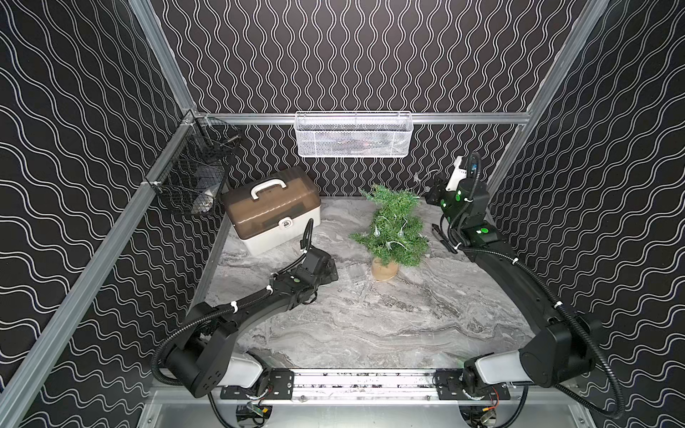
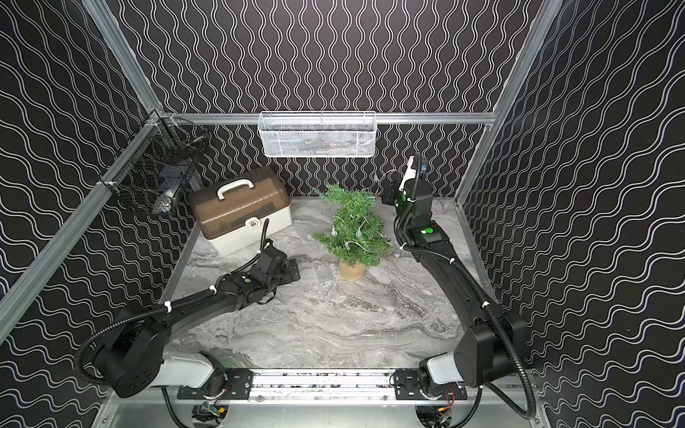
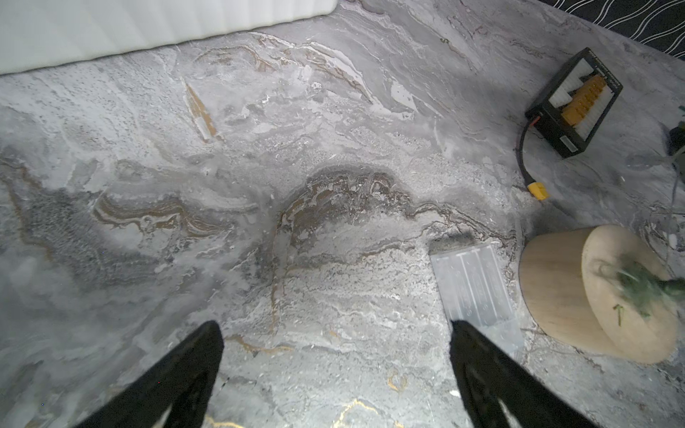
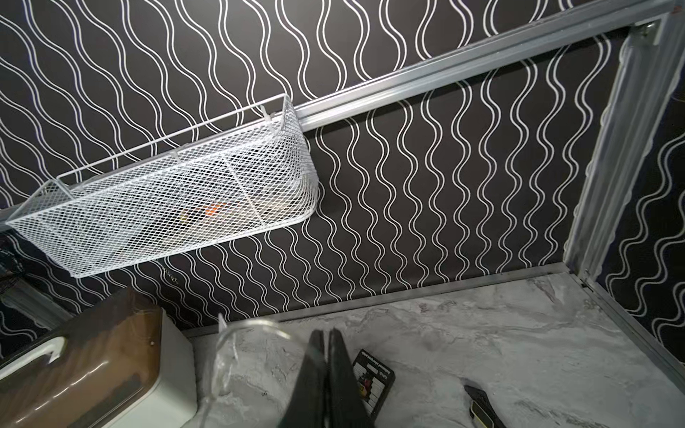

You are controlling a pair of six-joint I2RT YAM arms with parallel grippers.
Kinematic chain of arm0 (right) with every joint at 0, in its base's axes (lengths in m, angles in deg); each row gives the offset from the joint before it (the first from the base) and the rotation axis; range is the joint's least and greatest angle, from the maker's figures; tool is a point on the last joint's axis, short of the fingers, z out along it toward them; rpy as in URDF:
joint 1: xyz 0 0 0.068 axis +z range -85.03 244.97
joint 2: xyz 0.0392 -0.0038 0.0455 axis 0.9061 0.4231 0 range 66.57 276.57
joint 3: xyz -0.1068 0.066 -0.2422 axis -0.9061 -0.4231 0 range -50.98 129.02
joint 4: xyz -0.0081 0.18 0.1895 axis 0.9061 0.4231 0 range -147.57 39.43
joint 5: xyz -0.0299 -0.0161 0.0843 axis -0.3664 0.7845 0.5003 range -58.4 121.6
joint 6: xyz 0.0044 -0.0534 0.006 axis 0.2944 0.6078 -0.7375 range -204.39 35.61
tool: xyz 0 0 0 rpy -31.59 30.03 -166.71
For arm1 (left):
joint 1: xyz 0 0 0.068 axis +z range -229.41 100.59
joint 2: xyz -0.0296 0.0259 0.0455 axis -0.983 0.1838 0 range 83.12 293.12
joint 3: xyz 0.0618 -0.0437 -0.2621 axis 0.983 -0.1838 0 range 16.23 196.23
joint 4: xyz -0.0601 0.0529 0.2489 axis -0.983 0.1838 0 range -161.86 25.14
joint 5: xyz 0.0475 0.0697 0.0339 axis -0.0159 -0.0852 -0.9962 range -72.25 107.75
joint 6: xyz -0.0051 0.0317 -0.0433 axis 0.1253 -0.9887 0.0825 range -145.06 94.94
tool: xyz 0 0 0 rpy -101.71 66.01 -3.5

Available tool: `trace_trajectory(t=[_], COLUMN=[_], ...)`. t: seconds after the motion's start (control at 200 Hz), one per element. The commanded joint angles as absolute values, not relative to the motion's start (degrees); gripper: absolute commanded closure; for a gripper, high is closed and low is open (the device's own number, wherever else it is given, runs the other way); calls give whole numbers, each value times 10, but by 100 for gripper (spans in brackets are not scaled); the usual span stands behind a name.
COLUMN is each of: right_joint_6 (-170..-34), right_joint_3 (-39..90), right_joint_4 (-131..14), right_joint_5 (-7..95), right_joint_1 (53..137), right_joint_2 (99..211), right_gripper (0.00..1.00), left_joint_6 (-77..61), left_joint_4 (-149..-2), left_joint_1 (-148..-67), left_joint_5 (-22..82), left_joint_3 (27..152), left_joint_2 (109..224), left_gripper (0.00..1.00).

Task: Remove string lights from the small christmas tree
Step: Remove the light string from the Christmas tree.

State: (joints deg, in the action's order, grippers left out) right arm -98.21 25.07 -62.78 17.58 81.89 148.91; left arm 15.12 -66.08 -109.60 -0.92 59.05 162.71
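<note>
The small christmas tree (image 1: 393, 226) (image 2: 352, 229) stands upright on its tan round base (image 1: 384, 269) at the middle back of the table. The string lights (image 1: 377, 232) are still wound through its branches, bulbs showing. Their clear box (image 3: 474, 289) (image 1: 357, 274) lies flat on the table beside the base. My left gripper (image 3: 335, 333) (image 1: 331, 272) hovers low just left of that box, open and empty. My right gripper (image 4: 326, 333) (image 1: 430, 191) is raised at the back right beside the treetop, shut on the string lights' wire (image 4: 252, 324), which loops off to one side.
A brown-lidded white storage box (image 1: 272, 209) sits at the back left. A white mesh basket (image 1: 354, 135) hangs on the back wall and a black wire basket (image 1: 192, 178) on the left wall. A black box with a cable (image 3: 574, 103) (image 4: 372, 374) lies behind the tree and a dark tool (image 4: 482, 407) to the right of it.
</note>
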Motion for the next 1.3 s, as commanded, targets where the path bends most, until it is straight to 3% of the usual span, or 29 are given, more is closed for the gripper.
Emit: trace_trajectory(t=[0.0, 1.296], right_joint_6=[-967, -993], right_joint_3=[274, 273], right_joint_4=[-612, -364], right_joint_5=[187, 262], right_joint_1=[819, 846], right_joint_2=[1493, 1253], right_gripper=[100, 100], left_joint_6=[150, 153], left_joint_4=[-663, -657], left_joint_1=[-1096, -1096], left_joint_5=[-10, -4], left_joint_3=[594, 604], left_joint_2=[1623, 1617], left_gripper=[1, 2])
